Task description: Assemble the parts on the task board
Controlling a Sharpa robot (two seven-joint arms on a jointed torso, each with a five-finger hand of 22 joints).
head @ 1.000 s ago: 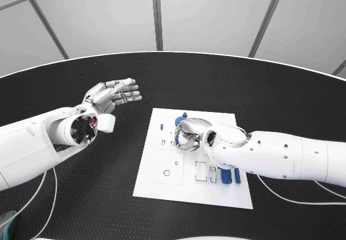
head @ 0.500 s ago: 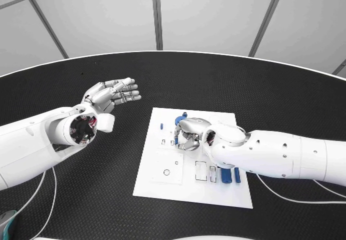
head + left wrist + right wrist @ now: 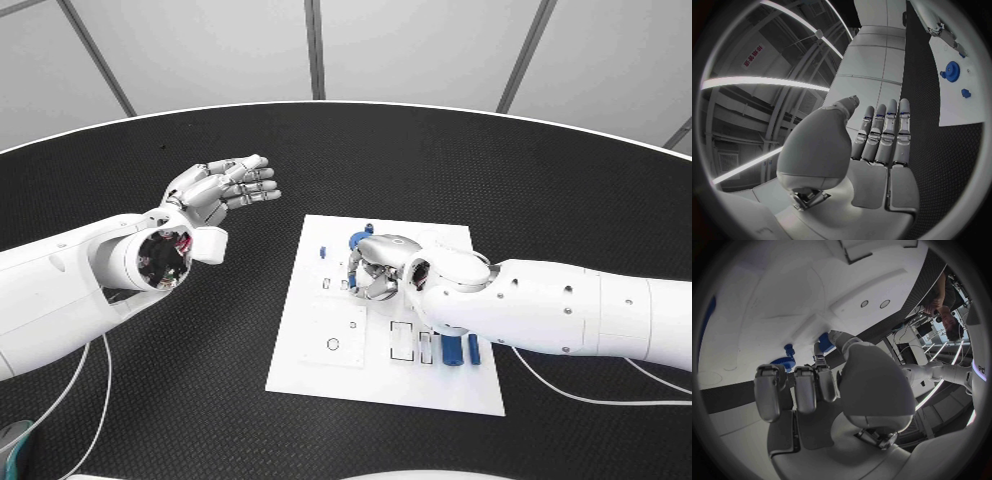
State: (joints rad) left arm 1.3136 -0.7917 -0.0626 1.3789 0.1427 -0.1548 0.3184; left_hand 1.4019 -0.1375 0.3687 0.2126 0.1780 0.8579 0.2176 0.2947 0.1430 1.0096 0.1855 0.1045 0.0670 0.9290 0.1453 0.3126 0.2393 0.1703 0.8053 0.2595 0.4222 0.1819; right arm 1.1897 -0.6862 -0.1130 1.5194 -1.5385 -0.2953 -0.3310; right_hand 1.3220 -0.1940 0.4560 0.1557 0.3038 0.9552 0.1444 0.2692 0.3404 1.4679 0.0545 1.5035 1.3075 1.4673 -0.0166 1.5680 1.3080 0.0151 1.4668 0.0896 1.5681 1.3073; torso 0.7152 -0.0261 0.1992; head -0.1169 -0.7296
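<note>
The board (image 3: pixel 378 330) lay at the centre of the table (image 3: pixel 548 180). The right hand (image 3: pixel 378 265) rested over the board's upper part, fingers curled down near a blue gear (image 3: pixel 784 364); whether it gripped anything could not be told. Two blue bars (image 3: pixel 462 351) stood at the board's lower right. The left hand (image 3: pixel 224 187) hovered at upper left, off the board, fingers extended, holding nothing.
</note>
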